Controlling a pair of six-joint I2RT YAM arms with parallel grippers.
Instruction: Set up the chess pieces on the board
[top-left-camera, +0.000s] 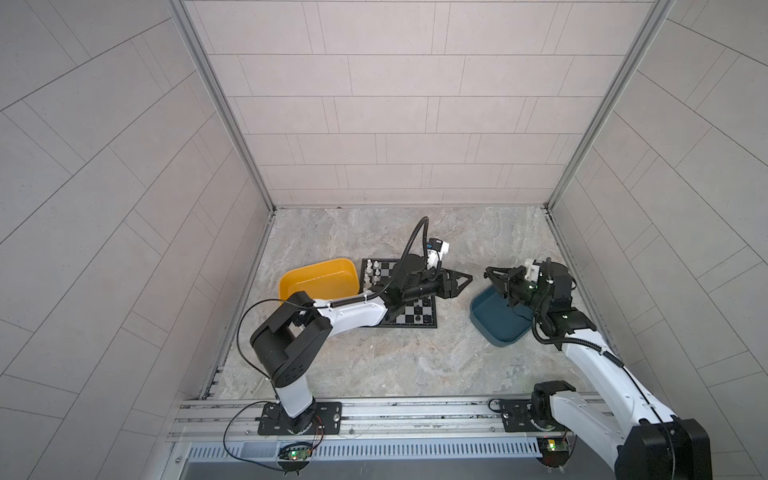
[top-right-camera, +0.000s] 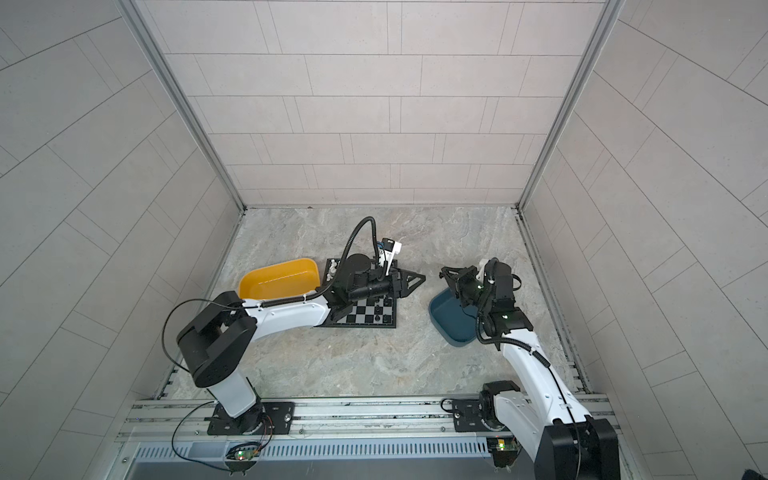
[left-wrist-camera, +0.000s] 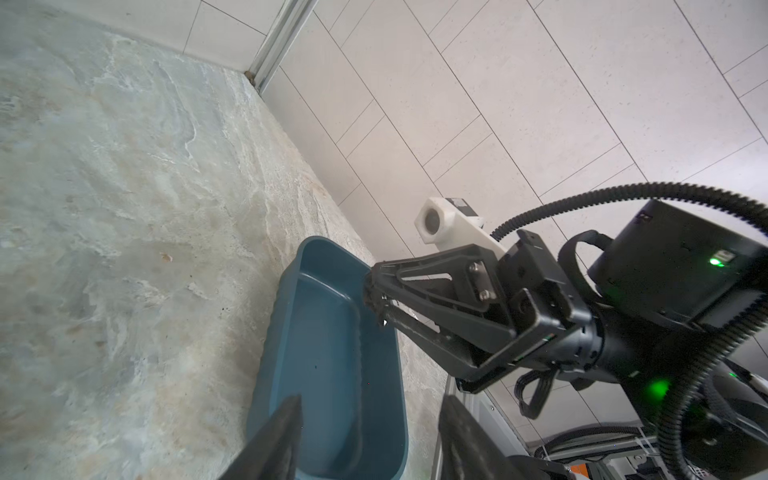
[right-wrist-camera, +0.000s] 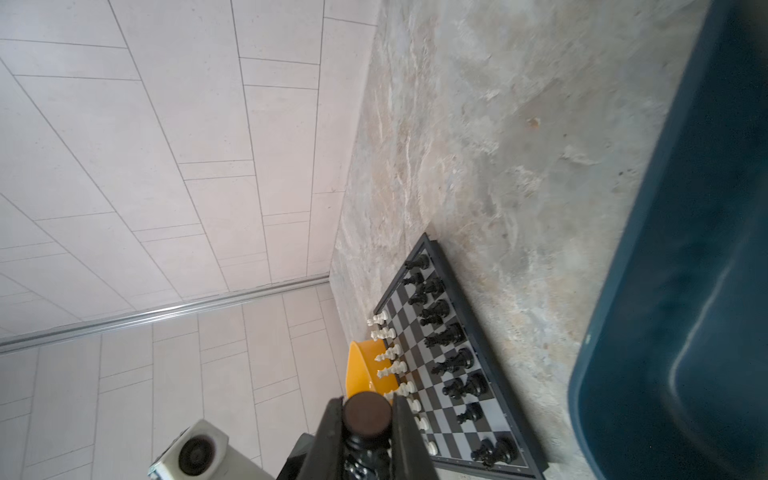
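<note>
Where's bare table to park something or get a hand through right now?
Widest: table between the board and the front rail. Also behind the board toward the back wall. Tight: the gap between board and teal tray, where the open left gripper and the right gripper, shut on a black piece, hang. No visible gap between yellow tray and board.

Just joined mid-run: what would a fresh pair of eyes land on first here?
The right gripper has its fingers shut on a black piece, above the teal tray right of the board. The board sits mid-table, white pieces lined along its yellow tray side, black pieces along the teal side. The left gripper, reaching across it, hangs open and empty past its right edge.
</note>
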